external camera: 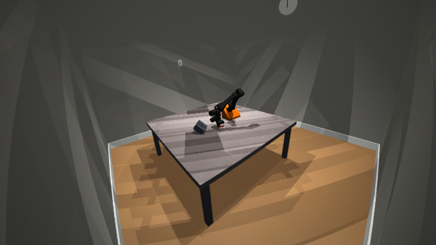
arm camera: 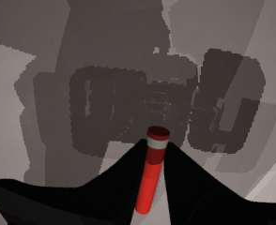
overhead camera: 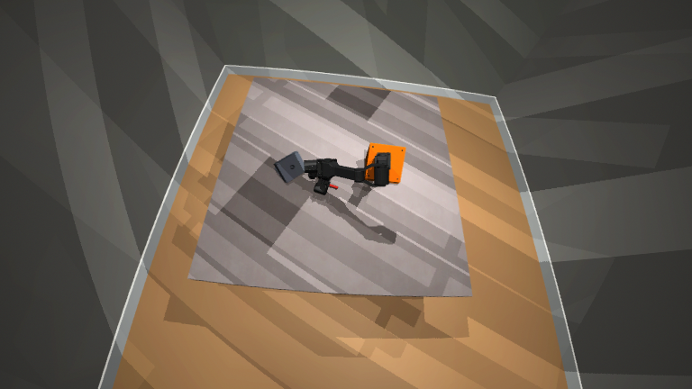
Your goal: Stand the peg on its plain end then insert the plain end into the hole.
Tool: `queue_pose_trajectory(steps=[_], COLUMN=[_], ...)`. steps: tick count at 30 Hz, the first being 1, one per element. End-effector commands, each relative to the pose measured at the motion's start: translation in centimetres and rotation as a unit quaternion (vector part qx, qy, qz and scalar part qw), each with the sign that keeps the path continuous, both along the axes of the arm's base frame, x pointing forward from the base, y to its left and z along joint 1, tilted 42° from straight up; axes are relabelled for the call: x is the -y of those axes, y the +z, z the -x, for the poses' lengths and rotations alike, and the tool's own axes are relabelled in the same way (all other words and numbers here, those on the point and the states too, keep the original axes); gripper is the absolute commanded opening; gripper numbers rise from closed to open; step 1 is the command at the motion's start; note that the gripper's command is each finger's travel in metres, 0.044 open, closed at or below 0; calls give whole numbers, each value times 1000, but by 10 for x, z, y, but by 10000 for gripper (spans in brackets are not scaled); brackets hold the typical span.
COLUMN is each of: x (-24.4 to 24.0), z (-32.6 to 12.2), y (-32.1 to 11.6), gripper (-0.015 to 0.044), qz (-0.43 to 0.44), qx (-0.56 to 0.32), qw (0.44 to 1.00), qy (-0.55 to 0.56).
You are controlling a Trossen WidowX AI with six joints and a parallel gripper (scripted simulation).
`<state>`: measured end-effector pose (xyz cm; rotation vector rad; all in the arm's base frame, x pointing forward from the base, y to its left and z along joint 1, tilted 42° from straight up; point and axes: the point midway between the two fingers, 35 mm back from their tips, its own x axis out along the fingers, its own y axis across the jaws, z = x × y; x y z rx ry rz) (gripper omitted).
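The red peg lies at table level between my gripper fingers. In the wrist view its white-banded end points up the picture, away from the camera's lower edge, and its plain end is at the bottom. My gripper is shut on the peg near the banded end, with a black finger on each side. The sloped panel is a grey-blue block with one dark hole in its face. It stands near the arm's wrist, a little away from the gripper. The fingertips are small in the top and exterior views.
The arm's orange base plate is on the table, at the other end of the arm from the panel. The arm's links reach from it over the table. The arm's shadow falls beside the peg.
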<state>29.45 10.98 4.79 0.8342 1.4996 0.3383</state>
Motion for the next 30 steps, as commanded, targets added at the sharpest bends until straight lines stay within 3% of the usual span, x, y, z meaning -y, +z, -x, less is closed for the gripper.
queue_pose_trajectory(steps=[1, 30], x=[1, 8], z=[0, 13], y=[1, 14], gripper=[50, 50], qz=[3, 40], qx=[4, 94], qw=[1000, 991], qy=[-5, -91])
